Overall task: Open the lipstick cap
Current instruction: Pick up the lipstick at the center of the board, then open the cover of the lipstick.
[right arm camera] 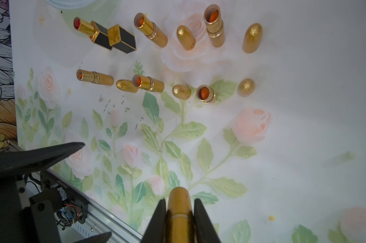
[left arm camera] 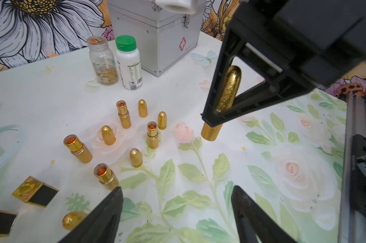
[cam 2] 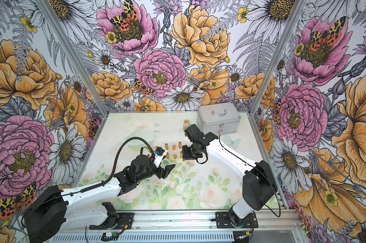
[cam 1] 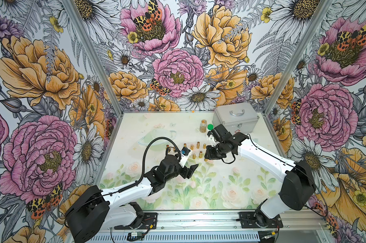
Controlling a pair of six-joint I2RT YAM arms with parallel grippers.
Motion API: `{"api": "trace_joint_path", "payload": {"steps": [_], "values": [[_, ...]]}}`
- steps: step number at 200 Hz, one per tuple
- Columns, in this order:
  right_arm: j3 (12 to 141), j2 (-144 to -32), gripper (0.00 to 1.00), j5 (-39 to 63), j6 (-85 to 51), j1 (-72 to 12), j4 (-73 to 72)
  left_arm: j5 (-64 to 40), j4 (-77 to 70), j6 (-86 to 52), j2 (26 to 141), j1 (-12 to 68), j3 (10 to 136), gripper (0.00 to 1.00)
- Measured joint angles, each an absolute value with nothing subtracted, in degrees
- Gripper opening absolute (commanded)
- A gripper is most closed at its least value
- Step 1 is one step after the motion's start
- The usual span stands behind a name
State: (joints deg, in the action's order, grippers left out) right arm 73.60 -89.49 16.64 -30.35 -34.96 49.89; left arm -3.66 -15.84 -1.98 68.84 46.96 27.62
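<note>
Gold bullet-shaped lipstick (left arm camera: 228,90) is seen closed, cap (left arm camera: 233,77) seated on base (left arm camera: 211,131). Cap is glittery gold with a rounded tip. Base is smooth gold. A thin pale ring (right arm camera: 179,215) marks the seam in the right wrist view. Tube is held near upright, slightly tilted, cap end up and base end down clear of the table (left arm camera: 177,88). It is clamped in the right gripper (right arm camera: 179,199), with the smooth end sticking out past the jaw tips. In a top view the lipstick (cam 1: 205,160) is seen only as a small gold spot under the gripper.
</note>
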Motion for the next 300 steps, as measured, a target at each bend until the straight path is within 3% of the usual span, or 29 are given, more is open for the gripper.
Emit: {"api": "trace_joint_path", "payload": {"steps": [86, 107, 155, 184, 228, 267, 300], "values": [[75.8, -89.2, 0.22, 23.0, -30.5, -36.2, 50.8, -8.7, -23.0, 0.5, 78.2, 48.1, 30.0, 0.48], [76.0, -89.2, 0.22, 23.5, -30.6, -36.5, 50.8, -9.0, -24.8, 0.4, 79.2, 48.5, 30.1, 0.38], [76.1, -89.2, 0.22, 23.9, -30.6, -36.9, 50.7, -9.6, -27.1, 0.4, 80.4, 48.6, 30.7, 0.37], [76.1, -89.2, 0.22, 24.1, -30.9, -36.9, 50.7, -9.8, -28.1, 0.1, 80.4, 48.6, 31.0, 0.31], [76.2, -89.2, 0.22, 24.1, -31.3, -36.9, 50.0, -10.2, -28.6, 0.0, 80.4, 48.7, 31.1, 0.13], [76.8, -89.2, 0.3, 23.8, -31.6, -36.9, 50.0, -10.1, -29.1, -0.1, 80.4, 48.7, 31.1, 0.01], [77.6, -87.9, 0.36, 22.5, -31.5, -36.9, 49.9, -9.6, -28.4, -0.1, 79.9, 48.7, 31.0, 0.0]]}}
